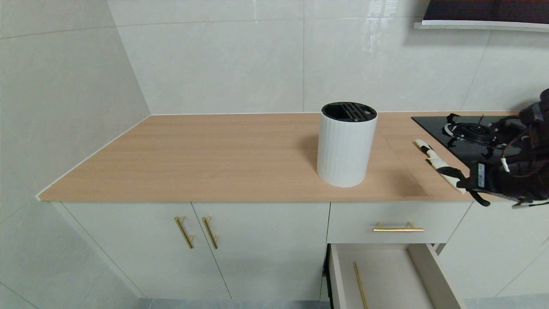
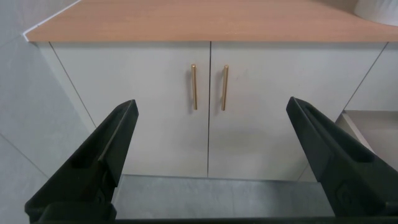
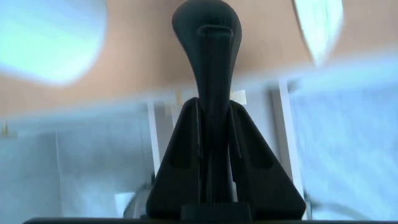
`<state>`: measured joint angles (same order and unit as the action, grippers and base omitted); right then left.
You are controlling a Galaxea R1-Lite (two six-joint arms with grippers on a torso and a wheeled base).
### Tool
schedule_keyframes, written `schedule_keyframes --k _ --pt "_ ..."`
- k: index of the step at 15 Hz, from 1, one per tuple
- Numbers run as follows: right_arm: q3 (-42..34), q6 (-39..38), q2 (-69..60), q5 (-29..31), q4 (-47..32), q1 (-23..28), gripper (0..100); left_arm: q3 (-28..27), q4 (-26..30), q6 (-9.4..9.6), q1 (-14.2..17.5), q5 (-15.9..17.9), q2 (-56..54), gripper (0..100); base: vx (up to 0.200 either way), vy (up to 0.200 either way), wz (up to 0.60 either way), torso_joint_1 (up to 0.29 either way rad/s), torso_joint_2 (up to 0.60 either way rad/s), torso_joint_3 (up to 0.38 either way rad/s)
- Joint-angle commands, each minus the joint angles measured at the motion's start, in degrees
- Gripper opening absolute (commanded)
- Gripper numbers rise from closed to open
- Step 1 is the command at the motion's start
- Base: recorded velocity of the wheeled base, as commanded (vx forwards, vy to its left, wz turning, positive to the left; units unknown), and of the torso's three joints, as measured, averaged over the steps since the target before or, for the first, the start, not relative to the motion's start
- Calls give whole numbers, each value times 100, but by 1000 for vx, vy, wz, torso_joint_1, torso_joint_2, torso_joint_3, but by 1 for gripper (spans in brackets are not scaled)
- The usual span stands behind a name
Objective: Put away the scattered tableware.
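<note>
Knife (image 1: 432, 159), white blade, white handle with a black band: at the front of your worktop (image 1: 214, 159), between the white knife block (image 1: 345, 148) and the hob (image 1: 467, 133). Your right gripper (image 1: 459, 178) is closed near its blade; the gripper's white label is too small to read. Your left gripper (image 2: 211, 109) gapes wide, holding nothing, facing the cabinet doors (image 2: 249, 124). The drawer (image 1: 386, 274) below stands open.

Left hand (image 2: 211, 106) low and wide open; right hand (image 1: 460, 180) forward, closed near the knife (image 1: 437, 163).
</note>
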<state>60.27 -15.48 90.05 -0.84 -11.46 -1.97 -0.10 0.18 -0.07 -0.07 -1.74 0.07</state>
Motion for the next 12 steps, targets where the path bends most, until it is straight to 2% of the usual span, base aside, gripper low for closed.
schedule_keyframes --k 1,2,4,12 --pt "-894 -34 -1086 -4 21 -40 0 1 -1 -1 -1 -1 1 100 0 0 0 0 0 0" --pt "-1246 -25 -1262 -4 30 -154 0 1 -1 -1 -1 -1 1 100 0 0 0 0 0 0" --pt "-1466 -7 -1271 -4 223 -260 0 -8 -1 -1 -1 -1 1 100 0 0 0 0 0 0" --pt "-1756 89 -1227 14 469 -567 0 1 -1 -1 -1 -1 1 100 0 0 0 0 0 0"
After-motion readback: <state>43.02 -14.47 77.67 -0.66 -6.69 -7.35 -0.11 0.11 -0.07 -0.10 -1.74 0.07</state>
